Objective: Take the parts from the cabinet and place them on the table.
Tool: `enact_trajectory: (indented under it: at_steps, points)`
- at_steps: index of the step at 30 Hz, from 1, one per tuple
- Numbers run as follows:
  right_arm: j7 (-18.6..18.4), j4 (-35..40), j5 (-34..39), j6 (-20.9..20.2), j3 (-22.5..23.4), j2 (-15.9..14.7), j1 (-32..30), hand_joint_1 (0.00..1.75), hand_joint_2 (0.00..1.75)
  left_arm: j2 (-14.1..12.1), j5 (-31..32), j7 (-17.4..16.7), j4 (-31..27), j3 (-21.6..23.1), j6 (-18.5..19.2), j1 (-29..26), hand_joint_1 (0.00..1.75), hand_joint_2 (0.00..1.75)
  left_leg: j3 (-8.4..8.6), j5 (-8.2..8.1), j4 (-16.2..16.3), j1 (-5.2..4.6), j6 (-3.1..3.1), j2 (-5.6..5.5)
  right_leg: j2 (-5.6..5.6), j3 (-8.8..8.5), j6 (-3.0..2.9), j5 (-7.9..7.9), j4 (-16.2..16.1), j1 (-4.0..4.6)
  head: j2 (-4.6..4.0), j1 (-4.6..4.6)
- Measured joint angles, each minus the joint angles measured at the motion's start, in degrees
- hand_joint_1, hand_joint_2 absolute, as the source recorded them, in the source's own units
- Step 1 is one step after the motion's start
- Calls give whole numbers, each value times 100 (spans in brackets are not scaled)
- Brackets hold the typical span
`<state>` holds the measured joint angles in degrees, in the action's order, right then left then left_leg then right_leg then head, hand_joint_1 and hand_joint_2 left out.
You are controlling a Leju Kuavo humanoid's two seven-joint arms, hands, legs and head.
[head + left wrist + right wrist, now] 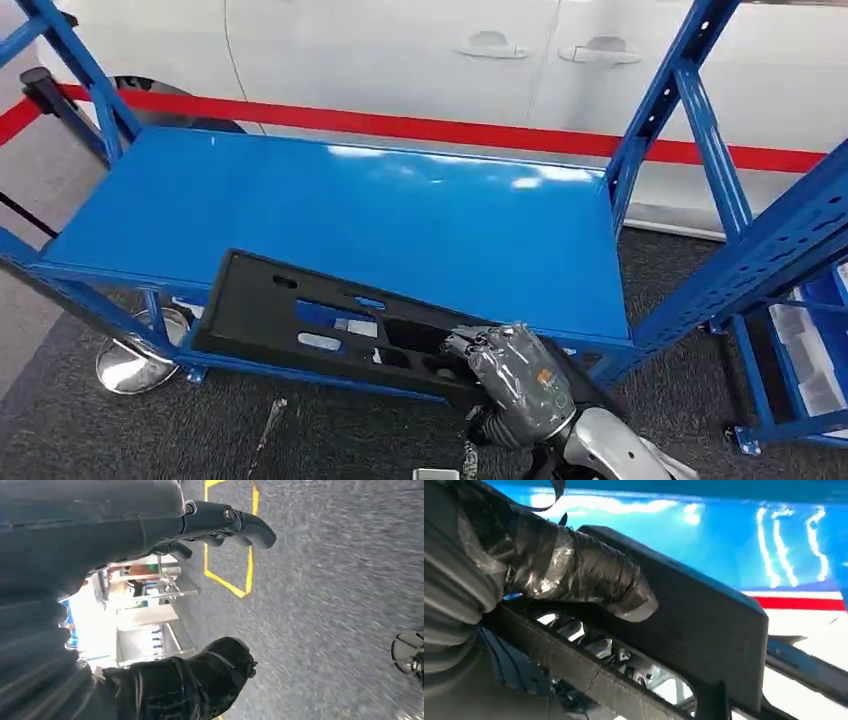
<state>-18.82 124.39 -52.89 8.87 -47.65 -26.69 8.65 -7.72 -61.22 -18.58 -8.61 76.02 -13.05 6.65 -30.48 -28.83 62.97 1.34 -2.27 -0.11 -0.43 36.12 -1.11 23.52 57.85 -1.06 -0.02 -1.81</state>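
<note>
Right hand grips the black part, hanging over the blue tabletop's near edge. Placing step: next, push it further on, then release. Left hand hangs empty, fingers apart.

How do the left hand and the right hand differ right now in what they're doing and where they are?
The right hand grips the black part at the near edge of the blue table; the left hand holds nothing, its fingers apart. The right hand sits up at the table, while the left hand hangs over grey floor with yellow line markings. Both have dark fingers.
</note>
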Motion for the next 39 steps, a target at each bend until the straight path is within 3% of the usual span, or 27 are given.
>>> enact_trajectory:
  at_steps: [1,2,5,6,8,9,10,12,13,15,16,17,19,21,22,23,25,27,29,31,32,33,34,36,37,38,39]
  points:
    - [-4,9,11,11,-20,4,12,175,175,0,-2,0,-2,4,13,17,0,175,231,-88,-352,11,-1,-10,-3,26,28,-19,33,-1,2,7]
    - [-24,33,26,24,-39,7,21,175,175,-18,-4,0,-2,9,15,25,0,175,442,-202,-685,-55,38,-34,-15,82,71,-41,56,20,0,4]
    - [-105,50,101,112,-66,4,16,175,175,-39,-2,0,-2,24,31,14,0,175,305,-140,-606,-78,162,-36,-11,95,178,-193,36,27,2,-7]
    - [-138,54,135,138,-68,0,10,175,175,-39,-2,4,-2,26,33,12,0,175,233,-70,-667,-30,262,-13,0,139,217,-176,36,14,0,0]
    - [-175,88,179,164,-68,-15,9,175,175,-39,9,24,-2,28,48,22,0,175,164,24,-655,-62,374,23,13,293,235,347,452,-1,0,-39]
    - [-203,94,201,186,-66,-26,7,175,175,-39,20,33,-2,28,57,18,0,175,104,78,-638,-80,422,33,14,429,236,698,932,-1,2,-44]
    - [-212,94,221,195,-66,-26,1,175,175,-44,31,37,-2,28,68,17,0,175,53,113,-633,-93,442,38,20,529,236,906,1316,13,0,-46]
    - [-245,94,312,245,-65,-31,-8,175,175,-57,81,90,-2,35,131,18,0,175,-82,183,-605,-141,471,45,26,618,212,1030,1864,41,0,-50]
    - [-256,94,361,278,-61,-39,-17,175,175,-57,118,105,-2,39,146,20,0,175,-151,211,-585,-169,477,46,28,481,172,865,1756,63,0,-46]
    - [-262,96,446,361,-41,-77,-23,175,175,-68,164,131,-2,74,175,23,0,175,-236,258,-551,-232,492,40,39,-165,-12,474,824,158,0,-48]
    - [-267,109,487,389,-28,-92,-20,175,175,-57,186,166,-13,83,183,25,0,175,-247,280,-538,-222,483,39,54,-485,-131,406,322,244,0,-44]
    - [-269,118,525,422,-15,-101,-24,175,175,-35,203,210,-20,87,188,26,0,175,-280,303,-536,-264,466,42,18,-669,-204,512,30,264,0,-42]
    - [-256,175,632,542,22,-153,-30,175,175,-35,265,280,-20,136,190,23,0,175,-302,389,-546,-224,422,57,-5,-713,-179,464,-111,283,2,-53]
    - [-181,181,831,616,44,-171,-36,175,175,-41,339,337,-18,184,197,17,0,175,-311,470,-584,-210,371,55,1,-689,-202,366,-161,280,2,-50]
    - [-159,181,872,627,46,-171,-46,175,175,-77,362,354,-15,192,194,17,0,175,-338,372,-530,-220,352,40,-30,-702,-190,289,-295,206,0,-59]
    - [-133,188,920,643,48,-171,-49,175,175,-70,363,376,-20,201,203,17,0,175,-411,181,-425,-221,299,23,-36,-669,-197,234,-314,199,2,-46]
    - [-120,192,949,662,61,-171,-51,175,175,-59,363,402,-20,227,203,18,0,175,-660,-448,375,-146,211,20,-46,-530,-206,144,-294,175,0,-22]
    - [-101,190,968,677,61,-171,-63,175,175,-61,365,404,-20,271,199,16,0,175,-794,-717,1050,-93,118,21,-46,-373,-152,79,-226,132,0,-22]
    - [-16,190,1101,730,61,-171,-87,175,175,-61,400,424,-20,312,186,16,0,175,-597,-416,944,-32,29,23,-46,-198,-87,25,-128,66,0,-15]
    - [100,188,1285,732,61,-171,-96,175,175,-65,470,435,-20,330,221,20,0,175,-14,-2,82,55,-79,24,-39,-1,-12,-25,14,-8,0,-13]
    - [149,190,1386,726,61,-171,-96,175,175,-61,492,439,-20,343,247,37,0,175,182,-153,-340,76,-141,10,-36,77,23,-44,82,-1,0,-9]
    - [177,192,1521,713,61,-171,-86,175,175,-81,538,448,-24,372,284,46,0,175,332,-218,-564,2,-74,-37,-37,150,70,-73,128,6,0,-11]
    - [192,192,1647,710,61,-171,-98,175,175,-83,564,459,-24,419,310,44,0,175,253,-197,-495,7,8,-29,-30,155,116,-128,133,23,2,-24]
    - [208,192,1805,723,61,-164,-105,175,175,-87,621,505,-24,470,337,49,0,175,209,-162,-452,-21,81,-30,-34,162,187,-204,121,15,0,-18]
    - [184,190,1799,738,61,-171,-117,175,175,-85,649,509,-24,481,343,34,0,175,148,-97,-505,24,187,-16,-38,199,220,-188,135,-8,0,-28]
    - [153,190,1736,776,61,-173,-140,175,175,-85,664,522,-24,496,350,63,0,175,121,-53,-496,8,253,1,-11,257,236,-14,217,-13,0,-28]
    - [133,190,1641,831,61,-173,-157,175,175,-85,697,531,-24,525,369,64,0,175,37,16,-494,2,327,11,0,363,244,375,536,-13,2,-57]
